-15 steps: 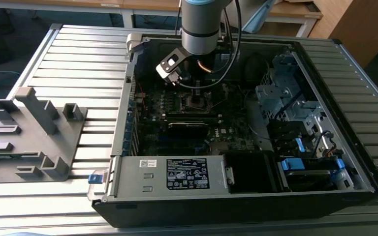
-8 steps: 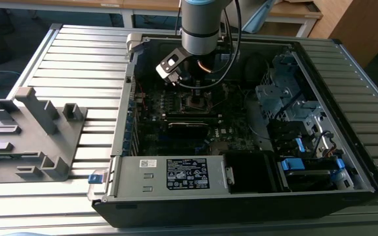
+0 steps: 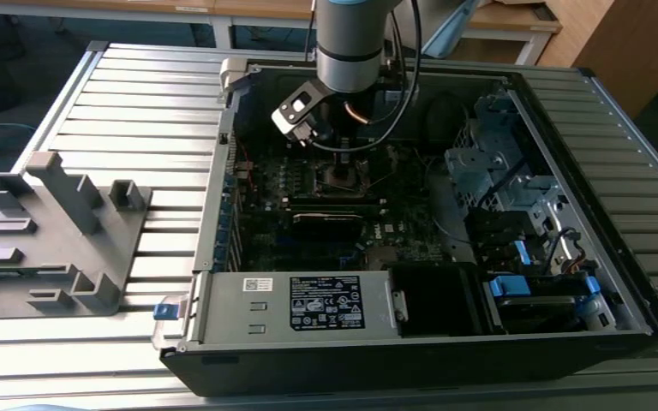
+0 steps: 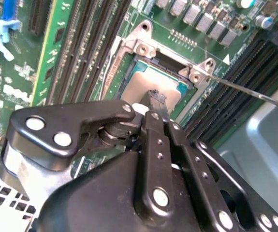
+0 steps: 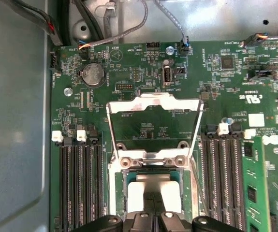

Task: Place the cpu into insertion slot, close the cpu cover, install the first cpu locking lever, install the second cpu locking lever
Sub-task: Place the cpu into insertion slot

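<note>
A big metal table [image 3: 134, 94] carries an open computer case [image 3: 209, 214], which lies flat. The exterior view takes in the case and part of the table. It also shows the arm [image 3: 349, 43] reaching down into the far half of the case. A grey plastic stand [image 3: 55, 231] sits by the table's edge on the exterior view's left.

The first wrist view looks straight down on the green board [image 5: 143, 72] inside the case. There the cpu cover [image 5: 153, 102] is flipped open, and the board shows through its window.

The cpu [image 4: 143, 82] lies in its slot in the middle of the board, between rows of long black slots. The second wrist view shows a thin metal rod [image 4: 245, 88] sticking out beside the slot. In that view the gripper [image 4: 155, 99] is pinched together with nothing in it. Its tip looks to touch the cpu's top.
</note>
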